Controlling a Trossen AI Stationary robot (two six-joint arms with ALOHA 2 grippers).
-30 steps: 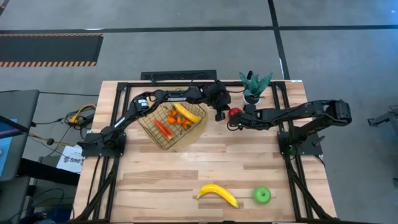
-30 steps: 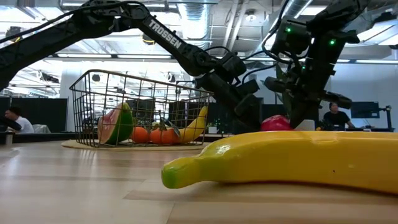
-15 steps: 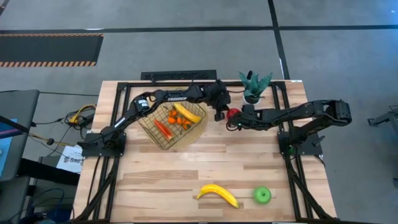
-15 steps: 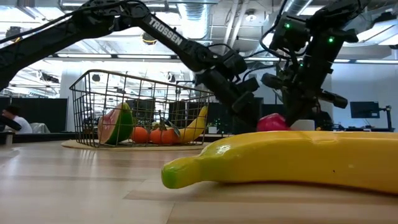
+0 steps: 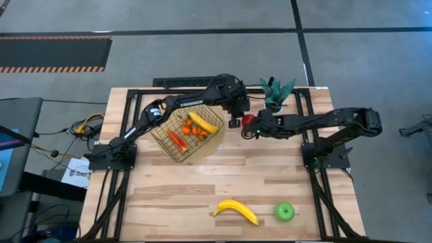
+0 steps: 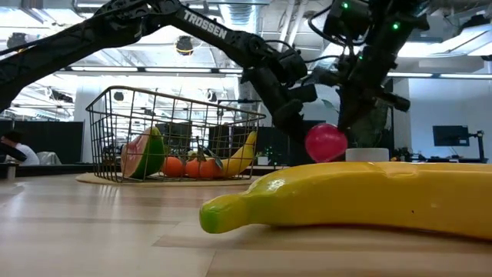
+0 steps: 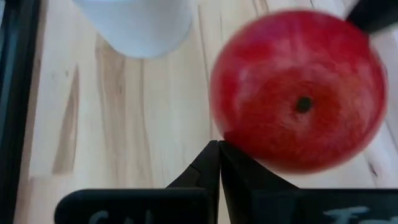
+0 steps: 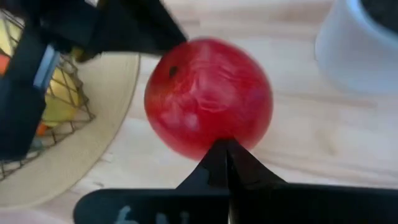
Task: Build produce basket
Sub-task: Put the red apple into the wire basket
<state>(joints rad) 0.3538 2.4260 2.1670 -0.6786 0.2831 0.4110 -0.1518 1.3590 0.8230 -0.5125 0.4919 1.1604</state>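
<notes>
The red apple lies between the two grippers, just right of the wire basket, and fills both wrist views. My left gripper is shut at the apple's basket side. My right gripper is shut at its opposite side. In the low view the apple shows whole above the near banana; whether it is off the table I cannot tell. The basket stands on a round tan mat and holds a banana, a watermelon slice and small orange pieces. A second banana and a green apple lie near the table's near edge. My left gripper has its shut fingertips against the apple's side, coming from the table's left, slanting down. In the right wrist view its dark finger lies on the apple's far side. My right gripper has its shut fingertips against the apple's other side, coming slanting down from the table's right.
A green potted plant in a white pot stands just beyond the apple, its pot close in both wrist views. The mat's edge and basket wall sit right beside the apple. Bare wood lies between basket and the near fruit.
Both shut grippers have moved a little toward the table's left and far edge, and have risen in the low view. The red apple between them has gone with them toward the basket and now shows higher and whole above the banana.
</notes>
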